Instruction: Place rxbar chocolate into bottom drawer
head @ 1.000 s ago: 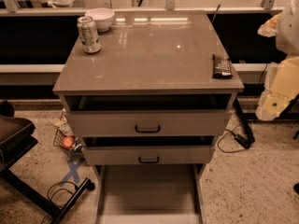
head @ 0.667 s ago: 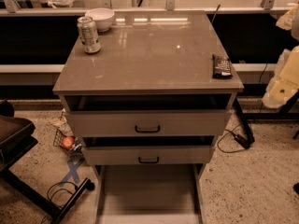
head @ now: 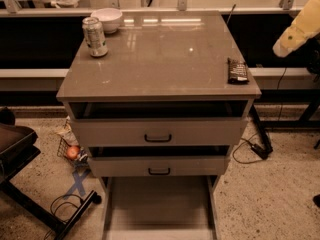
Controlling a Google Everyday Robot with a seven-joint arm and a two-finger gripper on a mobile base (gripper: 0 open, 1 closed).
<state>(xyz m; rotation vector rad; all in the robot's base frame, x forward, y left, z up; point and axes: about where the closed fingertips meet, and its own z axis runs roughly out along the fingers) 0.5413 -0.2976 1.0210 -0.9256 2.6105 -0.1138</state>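
Change: since a second ago my gripper has been turning and moving mostly level at the right edge, staying well above the cabinet top's level; nothing else is shifting.
Bottom drawer: nearest, lying pulled out below the others, pale floor showing.
Upper drawers: both sitting slightly ajar above it.
Snack bar: lying flat at the top's right edge, not yet in the drawer.
Can and bowl: standing at the far left corner, well apart from the bar.
Gripper: hanging up and right of the bar, apart from it; open or closed, I cannot tell.
Meaning: I am judging that the pick is still ahead, and that the move is likely clearing me to reach over the bar.
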